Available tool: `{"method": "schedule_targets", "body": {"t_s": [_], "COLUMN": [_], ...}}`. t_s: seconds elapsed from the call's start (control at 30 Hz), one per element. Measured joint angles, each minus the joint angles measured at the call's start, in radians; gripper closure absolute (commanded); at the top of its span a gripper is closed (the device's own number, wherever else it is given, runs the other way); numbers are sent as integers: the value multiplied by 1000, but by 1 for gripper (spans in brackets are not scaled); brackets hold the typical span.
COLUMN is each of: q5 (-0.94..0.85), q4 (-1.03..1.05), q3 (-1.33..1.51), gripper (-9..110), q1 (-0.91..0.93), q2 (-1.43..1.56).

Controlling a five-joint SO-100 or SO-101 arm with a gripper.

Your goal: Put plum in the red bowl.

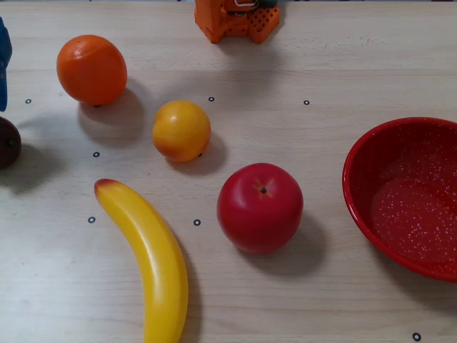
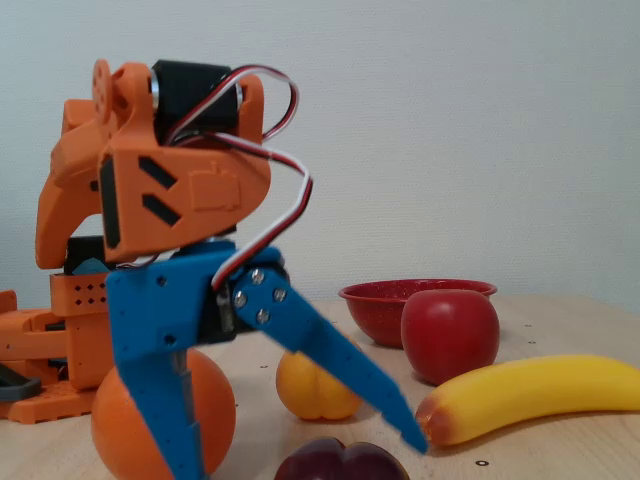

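Lying at the left edge of the overhead view, the plum (image 1: 7, 142) rests on the tabletop (image 1: 285, 86), half cut off by the frame; in the fixed view it shows at the bottom edge (image 2: 342, 461), directly below the claw (image 2: 305, 462). The claw is spread wide, holding nothing, its two blue fingers (image 2: 330, 362) angled down to either side of the plum without touching it, as far as the view shows. Just behind stands the orange (image 2: 145, 420), with the left finger crossing in front of it. A small yellow-orange fruit (image 1: 181, 130) sits near the middle, an apple (image 1: 260, 207) lower right of it, and a banana (image 1: 148, 257) curves along the lower left. Well apart from the plum, at the far right of the overhead view, the red bowl (image 1: 364, 207) stands empty, partly out of frame. The arm's orange base (image 1: 235, 20) sits at the top edge.
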Motion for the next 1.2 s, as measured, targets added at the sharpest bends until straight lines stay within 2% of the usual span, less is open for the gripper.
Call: {"method": "schedule_targets", "body": {"t_s": [0.8,1.2], "q5": [14,15], "q4": [-55,-77], "q3": [21,43], "gripper": [56,56], "q1": [-2,-61], "q2": [0,0]}}
